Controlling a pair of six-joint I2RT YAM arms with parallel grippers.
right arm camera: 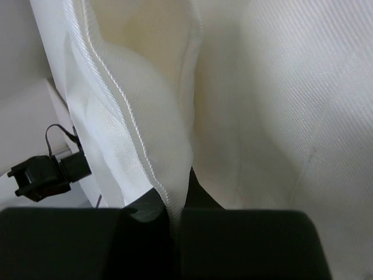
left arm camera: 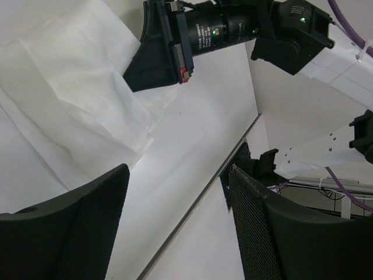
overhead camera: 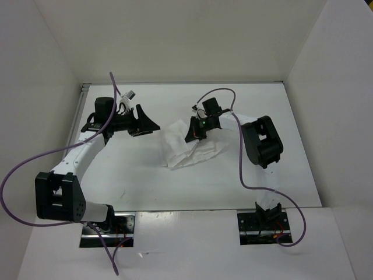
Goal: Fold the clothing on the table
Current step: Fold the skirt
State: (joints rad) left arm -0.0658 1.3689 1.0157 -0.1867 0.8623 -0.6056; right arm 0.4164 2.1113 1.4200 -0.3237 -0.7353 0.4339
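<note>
The clothing is a crumpled white garment lying mid-table. My right gripper sits on its upper right part, shut on a fold. In the right wrist view a stitched hem of the clothing runs down into the closed jaws of the right gripper. My left gripper hovers to the left of the garment, apart from it, its jaws open. In the left wrist view the two meshed fingers stand wide with bare table between them, and the clothing lies ahead at upper left under the right gripper.
The white table is boxed by upright white walls at left, back and right. A metal edge strip runs along the table's rim. Purple cables loop from both arms over the tabletop.
</note>
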